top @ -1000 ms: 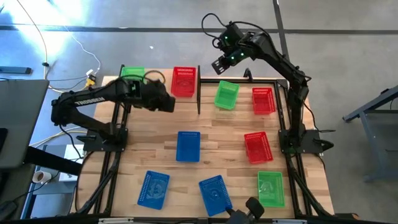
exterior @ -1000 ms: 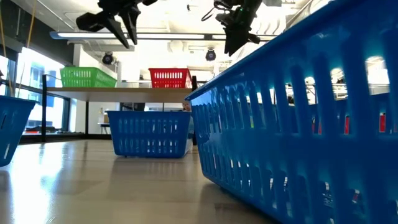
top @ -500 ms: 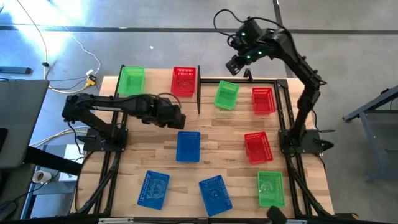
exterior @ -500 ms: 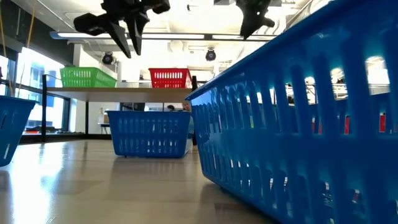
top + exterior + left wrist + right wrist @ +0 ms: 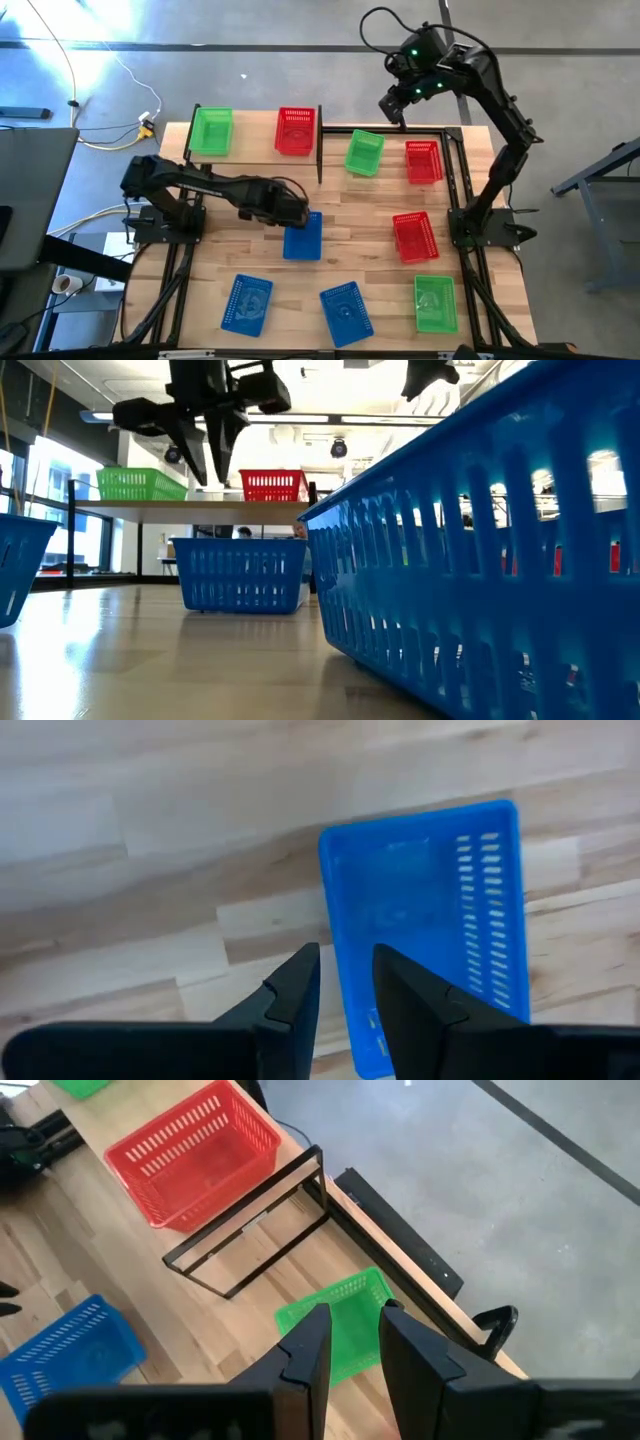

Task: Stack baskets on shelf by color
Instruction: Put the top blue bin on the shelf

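My left gripper (image 5: 297, 213) (image 5: 345, 982) hangs open, fingers pointing down, above the far-left edge of the middle blue basket (image 5: 303, 235) (image 5: 420, 920), clear of it in the low view (image 5: 205, 460). My right gripper (image 5: 392, 103) (image 5: 350, 1342) is open, raised over the table's far edge beyond a green basket (image 5: 365, 152) (image 5: 335, 1325). The shelf (image 5: 255, 135) (image 5: 190, 507) at the far left carries one green basket (image 5: 212, 130) and one red basket (image 5: 296, 130), each on its base.
On the table stand two red baskets (image 5: 423, 162) (image 5: 414, 237), a green one (image 5: 435, 303) near the right corner, and two blue ones (image 5: 247, 303) (image 5: 346, 312) at the near edge. A black frame bar (image 5: 250, 1230) stands beside the shelf's red basket.
My left gripper has swung from beside the shelf toward the table's near edge and to the right, coming down over the middle blue basket. My right gripper has moved to the right and risen, almost leaving the low view. No basket has moved.
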You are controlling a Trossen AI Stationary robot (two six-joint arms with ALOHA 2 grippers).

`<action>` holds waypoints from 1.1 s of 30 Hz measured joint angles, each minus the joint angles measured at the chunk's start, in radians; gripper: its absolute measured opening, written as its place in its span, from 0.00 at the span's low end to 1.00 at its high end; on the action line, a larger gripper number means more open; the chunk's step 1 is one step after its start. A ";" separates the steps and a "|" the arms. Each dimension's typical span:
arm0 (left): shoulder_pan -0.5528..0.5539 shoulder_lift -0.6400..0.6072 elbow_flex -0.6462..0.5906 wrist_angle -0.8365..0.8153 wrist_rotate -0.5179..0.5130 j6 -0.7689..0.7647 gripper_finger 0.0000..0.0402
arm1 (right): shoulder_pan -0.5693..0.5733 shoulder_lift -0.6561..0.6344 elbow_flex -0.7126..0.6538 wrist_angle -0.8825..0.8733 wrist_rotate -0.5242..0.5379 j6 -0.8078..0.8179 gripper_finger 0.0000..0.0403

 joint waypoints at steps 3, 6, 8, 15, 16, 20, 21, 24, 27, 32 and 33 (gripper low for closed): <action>-0.016 0.036 0.000 0.006 0.014 -0.032 0.22 | 0.002 -0.003 0.000 -0.008 0.000 -0.006 0.19; -0.029 0.066 0.000 0.021 0.027 -0.055 0.22 | 0.002 -0.003 0.000 -0.024 0.000 -0.016 0.19; -0.034 0.087 0.000 0.042 0.029 -0.069 0.22 | 0.002 -0.003 0.000 -0.025 0.000 -0.030 0.19; -0.039 0.138 0.000 0.066 0.048 -0.098 0.22 | 0.002 -0.003 0.000 -0.027 0.000 -0.035 0.19; -0.039 0.145 0.000 0.067 0.049 -0.105 0.22 | 0.002 -0.003 0.000 -0.027 0.000 -0.039 0.19; -0.044 0.175 0.000 0.073 0.049 -0.117 0.22 | 0.002 -0.003 0.000 -0.030 0.000 -0.047 0.19; -0.044 0.180 0.000 0.078 0.049 -0.119 0.22 | 0.002 -0.003 0.000 -0.031 0.000 -0.050 0.19; -0.044 0.196 0.000 0.082 0.057 -0.120 0.22 | 0.002 -0.003 0.000 -0.040 0.000 -0.057 0.19; -0.044 0.206 0.000 0.078 0.057 -0.130 0.22 | 0.002 -0.003 0.000 -0.043 0.000 -0.058 0.19; -0.044 0.214 0.000 0.081 0.045 -0.142 0.22 | 0.002 -0.003 0.000 -0.043 -0.001 -0.058 0.19; -0.044 0.214 0.000 0.081 0.044 -0.142 0.22 | 0.002 -0.003 0.000 -0.043 -0.001 -0.058 0.19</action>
